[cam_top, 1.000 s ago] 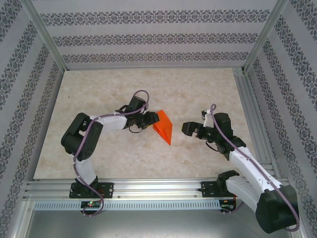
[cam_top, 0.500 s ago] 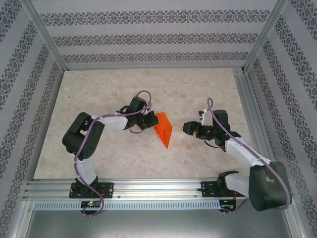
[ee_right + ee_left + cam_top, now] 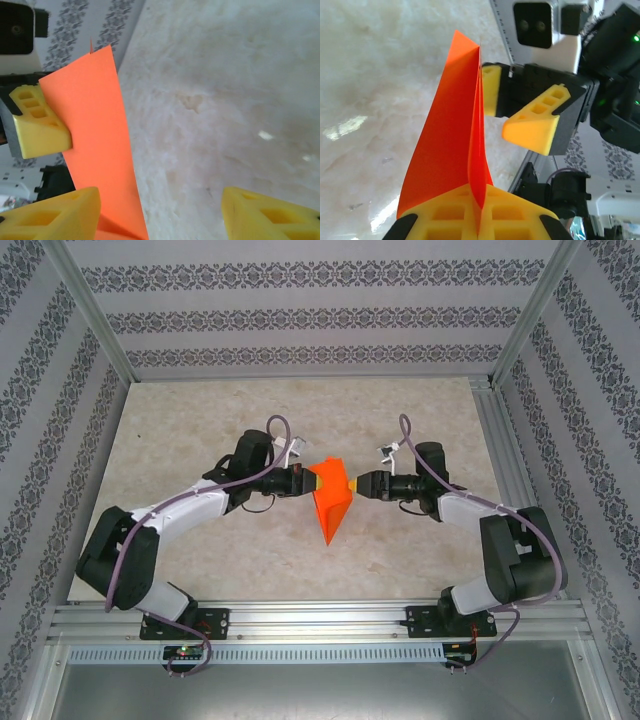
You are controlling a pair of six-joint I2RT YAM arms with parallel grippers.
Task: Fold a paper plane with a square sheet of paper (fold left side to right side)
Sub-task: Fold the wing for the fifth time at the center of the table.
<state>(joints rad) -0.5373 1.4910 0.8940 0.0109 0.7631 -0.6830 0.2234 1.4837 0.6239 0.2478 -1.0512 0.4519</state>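
Observation:
The paper plane (image 3: pixel 330 506) is a bright orange folded wedge, held up off the table at its middle with its point toward the near edge. My left gripper (image 3: pixel 307 480) is shut on its left end; in the left wrist view the yellow fingertips (image 3: pixel 445 212) pinch the standing fold (image 3: pixel 445 140). My right gripper (image 3: pixel 357 485) is open at the plane's right end. In the right wrist view the orange sheet (image 3: pixel 95 125) stands just inside the left finger (image 3: pixel 55 212), far from the right finger (image 3: pixel 270 215). No squeeze on the paper shows there.
The marble tabletop (image 3: pixel 200 420) is bare around the arms. Aluminium rails run along the right side (image 3: pixel 500 440) and the near edge (image 3: pixel 300 620). Patterned walls close in the back and sides.
The left gripper has shut on the orange paper and carried it up. The right arm has swung left to the paper, its jaws narrowed but still apart.

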